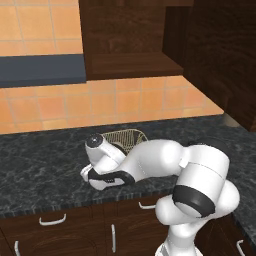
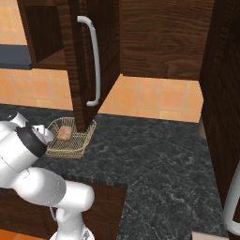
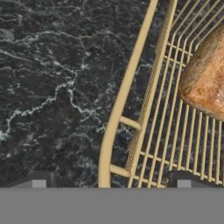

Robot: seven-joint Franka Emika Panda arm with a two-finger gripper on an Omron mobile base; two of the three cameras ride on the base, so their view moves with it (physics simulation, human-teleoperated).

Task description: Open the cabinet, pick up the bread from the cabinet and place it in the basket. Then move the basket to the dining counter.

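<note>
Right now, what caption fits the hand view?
Gripper straddling the basket rim on the black counter, bread inside.

Cabinet (image 2: pixel 89 56) door open, bread (image 2: pixel 64 133) in basket (image 2: pixel 80 145) — on black counter (image 2: pixel 154 159)

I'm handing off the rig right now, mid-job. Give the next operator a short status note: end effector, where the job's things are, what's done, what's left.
End effector: open, straddling the basket rim, one fingertip outside over the black counter, one inside. Nothing gripped yet.
Cabinet: door open.
Bread: lying in the basket, which sits on the black counter below the open door.
Done: cabinet opened, bread placed in basket.
Left: close on the basket rim, lift, carry it to the dining counter.
</note>
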